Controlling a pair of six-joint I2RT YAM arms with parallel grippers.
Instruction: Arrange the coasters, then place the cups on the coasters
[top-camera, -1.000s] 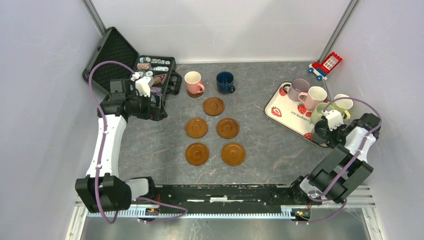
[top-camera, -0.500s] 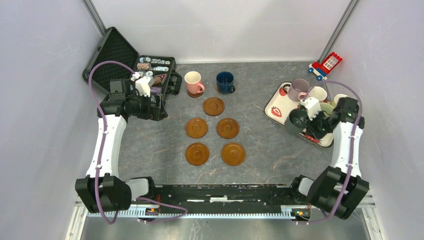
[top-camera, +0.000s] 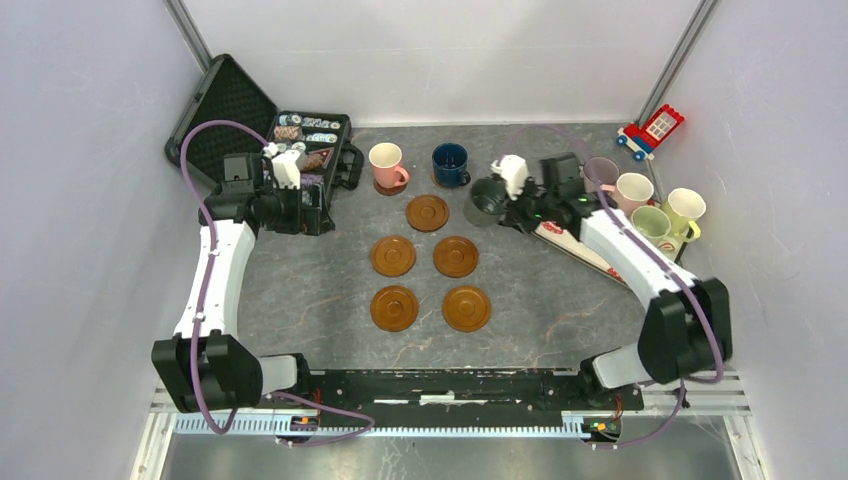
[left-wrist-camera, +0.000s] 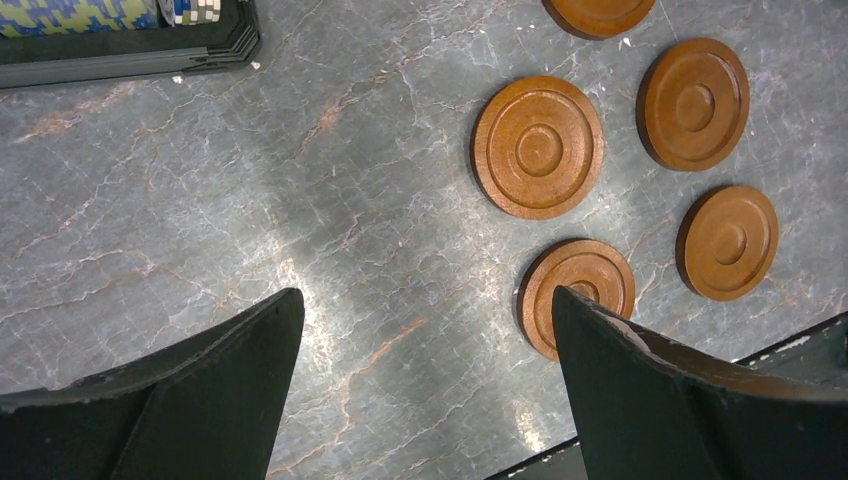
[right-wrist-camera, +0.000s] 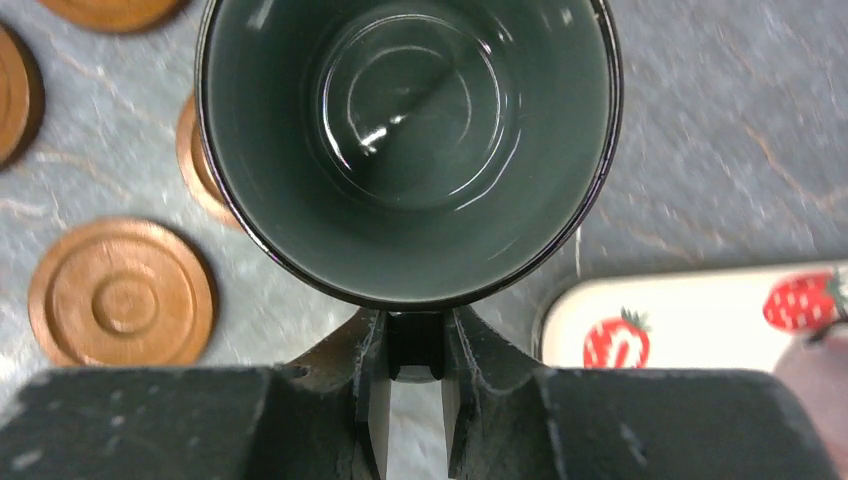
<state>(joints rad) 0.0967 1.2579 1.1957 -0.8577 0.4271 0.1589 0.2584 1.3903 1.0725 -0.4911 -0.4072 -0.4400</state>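
Several round brown coasters (top-camera: 427, 212) lie in a cluster mid-table; the left wrist view shows them too, the coasters (left-wrist-camera: 538, 146) lying right of my fingers. My right gripper (top-camera: 505, 198) is shut on the handle of a dark grey-green cup (top-camera: 486, 200), held upright just right of the top coaster. Seen from the right wrist, that cup (right-wrist-camera: 410, 140) fills the view with its handle pinched in the right gripper (right-wrist-camera: 415, 345). A pink cup (top-camera: 385, 165) and a navy cup (top-camera: 450, 165) stand at the back. My left gripper (top-camera: 312, 212), (left-wrist-camera: 425, 300) hangs open and empty.
A strawberry-print tray (top-camera: 560, 238) lies at the right, partly under my right arm. Near it stand mauve (top-camera: 600, 172), pale pink (top-camera: 634, 190), light green (top-camera: 650, 222) and cream-yellow (top-camera: 685, 208) cups. An open black case of chips (top-camera: 300, 150) sits back left, a toy block (top-camera: 652, 130) back right.
My right arm has swung left from the tray, carrying the dark grey-green cup to a spot beside the top coaster. The left arm has barely moved.
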